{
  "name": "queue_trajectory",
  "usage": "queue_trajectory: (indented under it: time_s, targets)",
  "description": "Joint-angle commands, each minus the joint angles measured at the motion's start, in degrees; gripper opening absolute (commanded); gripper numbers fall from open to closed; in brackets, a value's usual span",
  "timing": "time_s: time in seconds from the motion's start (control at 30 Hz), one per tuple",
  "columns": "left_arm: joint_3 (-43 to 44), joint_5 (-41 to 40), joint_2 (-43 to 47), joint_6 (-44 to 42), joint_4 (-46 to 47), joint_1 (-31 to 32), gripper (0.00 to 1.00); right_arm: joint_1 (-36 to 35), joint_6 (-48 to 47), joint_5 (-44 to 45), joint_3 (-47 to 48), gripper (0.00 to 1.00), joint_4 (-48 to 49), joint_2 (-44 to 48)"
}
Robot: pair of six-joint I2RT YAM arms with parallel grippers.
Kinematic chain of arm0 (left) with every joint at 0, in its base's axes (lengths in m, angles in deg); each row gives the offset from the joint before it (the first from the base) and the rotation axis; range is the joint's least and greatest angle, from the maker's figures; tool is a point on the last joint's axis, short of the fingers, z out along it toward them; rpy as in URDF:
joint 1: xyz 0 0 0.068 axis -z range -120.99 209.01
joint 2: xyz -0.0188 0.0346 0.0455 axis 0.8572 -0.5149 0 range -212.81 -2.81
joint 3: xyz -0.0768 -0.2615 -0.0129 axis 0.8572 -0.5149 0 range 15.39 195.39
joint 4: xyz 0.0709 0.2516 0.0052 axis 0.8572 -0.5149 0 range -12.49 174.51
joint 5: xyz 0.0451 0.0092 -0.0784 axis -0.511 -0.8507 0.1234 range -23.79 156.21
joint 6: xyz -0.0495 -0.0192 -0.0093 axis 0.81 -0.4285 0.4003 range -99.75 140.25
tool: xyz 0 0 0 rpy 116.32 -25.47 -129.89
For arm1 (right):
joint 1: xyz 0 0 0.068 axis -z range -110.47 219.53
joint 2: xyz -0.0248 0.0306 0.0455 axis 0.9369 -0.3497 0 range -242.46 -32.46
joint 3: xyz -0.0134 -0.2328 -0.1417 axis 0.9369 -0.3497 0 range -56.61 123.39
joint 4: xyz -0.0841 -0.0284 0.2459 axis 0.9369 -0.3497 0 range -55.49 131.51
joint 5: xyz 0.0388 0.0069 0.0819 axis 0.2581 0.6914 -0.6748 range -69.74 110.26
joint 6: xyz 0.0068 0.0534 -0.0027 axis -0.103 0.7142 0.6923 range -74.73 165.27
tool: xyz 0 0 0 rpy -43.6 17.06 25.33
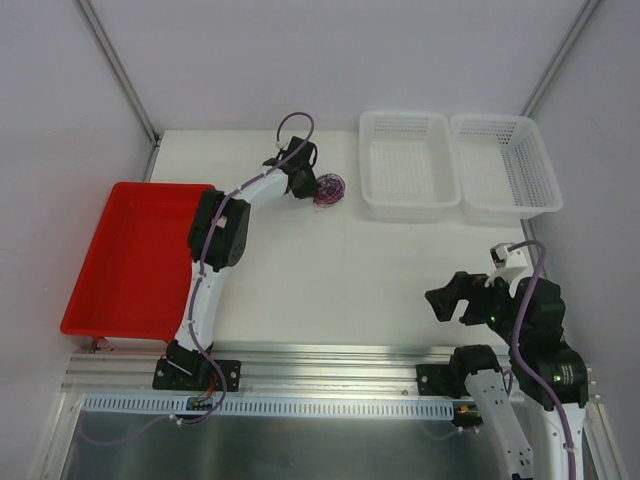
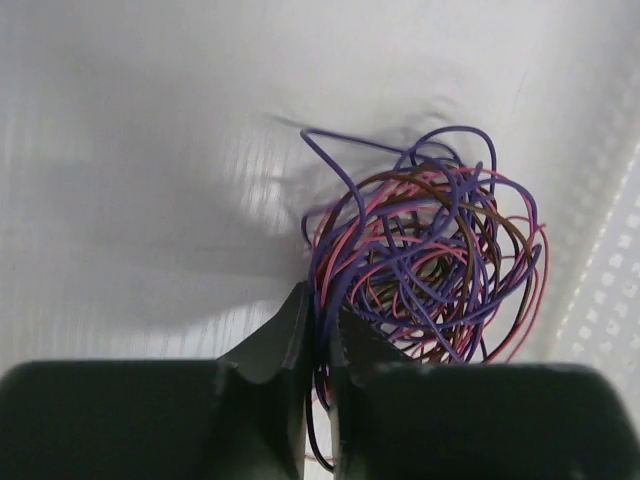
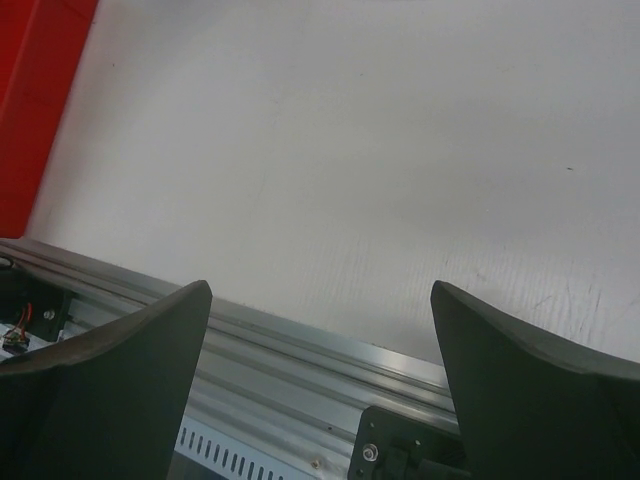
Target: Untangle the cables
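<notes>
Beside the left-hand white basket (image 1: 410,208), the cables (image 2: 430,260) — one tangled bunch — are being pinched at their edge by the clenched left gripper (image 2: 318,310), likely for drawing strands out, while the right gripper (image 3: 320,290) is being held released, well apart.

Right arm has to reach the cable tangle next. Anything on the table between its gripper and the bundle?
Nothing visible. Only bare table lies between the open right gripper and the cables. The white baskets sit right of the tangle, off that line. The left gripper pinches strands on the bundle's far side from the right arm.
</notes>
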Motion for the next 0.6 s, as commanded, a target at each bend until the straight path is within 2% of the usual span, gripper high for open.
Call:
queue_trajectory:
  time_s: [0.0,0.13,0.27,0.4,0.5,0.53,0.57]
  targets:
    - [-7.9,-2.1,6.8,-2.3,2.0,1.9,0.00,-0.3,-0.2,-4.6,0.5,0.97,2.7,-2.1]
    - [-19.3,-2.8,17.8,-5.1,4.8,4.1,0.00,-0.3,1.1,-8.7,0.2,0.97,5.6,-5.7]
    - [-34.6,-3.1,28.1,-5.7,7.1,7.5,0.00,-0.8,3.9,-14.5,-0.9,0.97,9.8,-10.1]
    - [-46.2,-3.8,38.3,-4.5,8.3,12.4,0.00,-4.7,7.1,-12.5,-1.1,0.97,14.1,-14.1]
    - [-53.8,-4.5,45.6,-3.9,8.8,17.2,0.00,-13.8,8.1,-6.1,0.6,0.97,16.1,-19.4]
    - [-55.5,-4.5,49.0,-3.8,9.1,18.2,0.00,-19.9,8.3,-3.5,1.1,0.97,16.6,-20.9]
    - [-58.3,-3.6,50.5,-4.0,9.3,20.4,0.00,-22.7,8.3,1.9,1.4,0.97,17.2,-23.6]
